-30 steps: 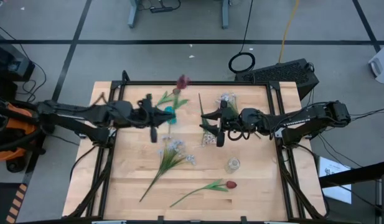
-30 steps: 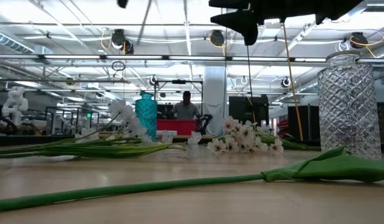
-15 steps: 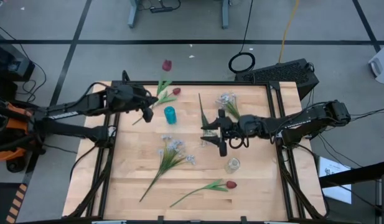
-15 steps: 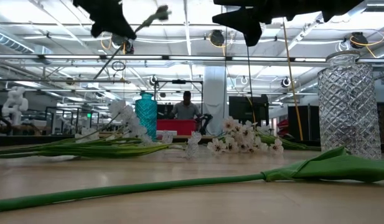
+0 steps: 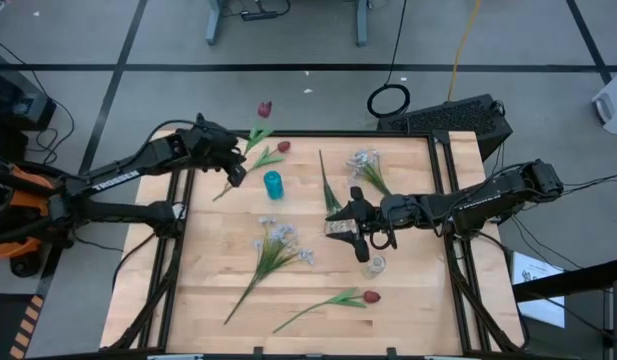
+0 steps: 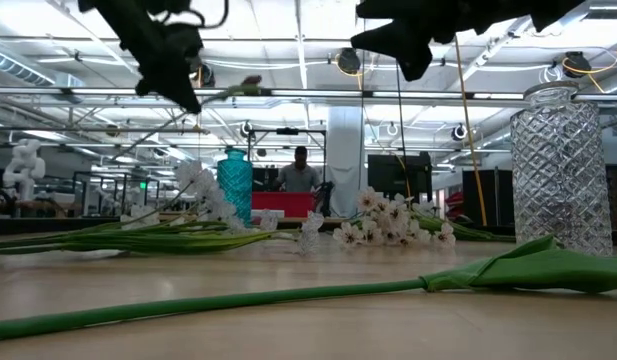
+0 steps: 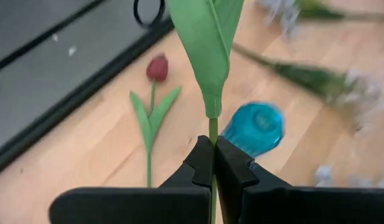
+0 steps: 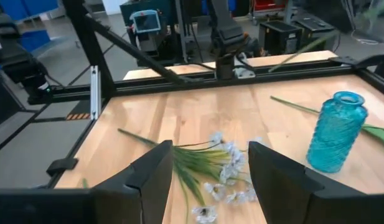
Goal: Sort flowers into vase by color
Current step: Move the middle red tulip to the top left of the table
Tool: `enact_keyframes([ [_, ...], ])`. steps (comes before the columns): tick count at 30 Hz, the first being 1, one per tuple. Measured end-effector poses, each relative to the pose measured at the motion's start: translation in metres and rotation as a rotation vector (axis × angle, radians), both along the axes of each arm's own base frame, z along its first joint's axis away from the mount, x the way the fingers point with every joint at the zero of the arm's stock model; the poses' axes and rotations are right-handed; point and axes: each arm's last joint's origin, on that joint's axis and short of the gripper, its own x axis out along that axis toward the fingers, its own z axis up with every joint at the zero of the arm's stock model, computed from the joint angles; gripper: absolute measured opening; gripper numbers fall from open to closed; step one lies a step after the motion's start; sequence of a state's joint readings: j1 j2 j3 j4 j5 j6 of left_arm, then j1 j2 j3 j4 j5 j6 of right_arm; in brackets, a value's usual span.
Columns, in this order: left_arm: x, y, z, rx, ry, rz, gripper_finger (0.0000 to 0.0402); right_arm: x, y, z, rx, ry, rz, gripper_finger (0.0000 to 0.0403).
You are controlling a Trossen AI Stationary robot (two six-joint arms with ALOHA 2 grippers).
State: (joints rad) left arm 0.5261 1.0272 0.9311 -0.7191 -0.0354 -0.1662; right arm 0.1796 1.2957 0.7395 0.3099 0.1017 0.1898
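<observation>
On the left, the left gripper (image 5: 234, 166), clamped on a red tulip stem (image 7: 213, 134), had swung away from the teal vase (image 5: 274, 184), so insertion seemingly failed, while the right gripper (image 5: 360, 226) hovered half-open, empty.

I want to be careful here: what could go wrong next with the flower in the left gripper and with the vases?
1. The left gripper pinches the red flower only at its thin stem, and the bud hangs beyond the table's edge; a slip may drop it on the floor.
2. The blue vase has a narrow mouth, so the stem could miss or tip it.
3. The open right gripper is near the clear vase and could knock it.
</observation>
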Motion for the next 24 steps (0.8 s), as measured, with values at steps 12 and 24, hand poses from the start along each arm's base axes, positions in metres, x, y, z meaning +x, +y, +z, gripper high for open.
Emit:
enact_keyframes([
  [12, 0.020, 0.022, -0.052, -0.131, 0.210, -0.051, 0.0005, -0.005, 0.021, -0.004, -0.002, 0.040, 0.074, 0.0199],
  [24, 0.025, 0.046, -0.089, -0.181, 0.331, -0.045, 0.0010, -0.009, 0.033, -0.004, -0.003, 0.040, 0.116, 0.0199],
])
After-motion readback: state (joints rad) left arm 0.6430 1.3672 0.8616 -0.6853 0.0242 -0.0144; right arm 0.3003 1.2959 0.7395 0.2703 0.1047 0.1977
